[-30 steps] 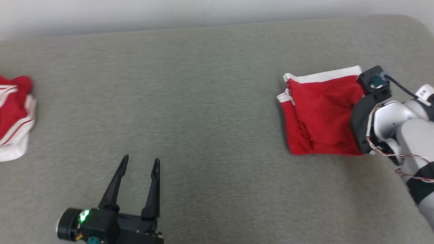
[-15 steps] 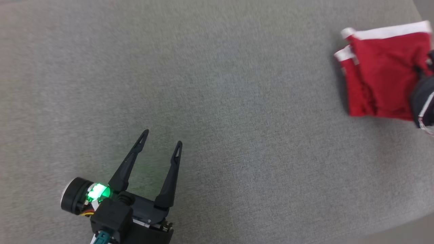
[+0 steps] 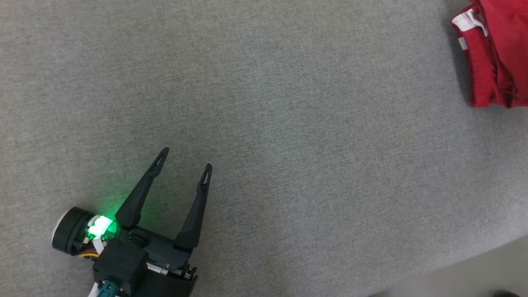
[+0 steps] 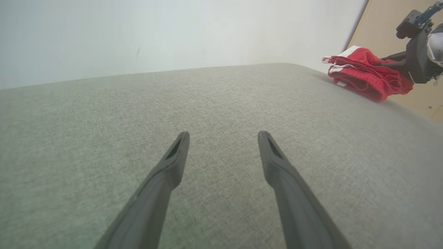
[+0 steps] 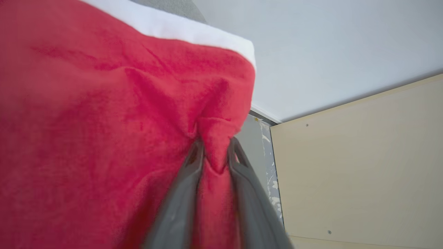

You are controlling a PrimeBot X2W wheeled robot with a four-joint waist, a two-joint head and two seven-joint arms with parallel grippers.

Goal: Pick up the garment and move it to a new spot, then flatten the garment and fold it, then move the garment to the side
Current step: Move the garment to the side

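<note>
The garment is red with white trim and lies folded and bunched at the far right of the grey surface. In the right wrist view my right gripper is shut on a pinched fold of the garment. The left wrist view has the garment at the surface's far right corner, with the right arm's dark wrist beside it. My left gripper stands open at the lower left, low over bare fabric, its fingers apart and holding nothing.
The grey surface ends in an edge at the lower right, with pale floor beyond. A pale wall rises behind the surface. A beige panel stands past the garment's corner.
The head camera has swung, so the whole picture shifted: the garment now sits at the top right corner and the right arm has left the picture. The garment looks more bunched.
</note>
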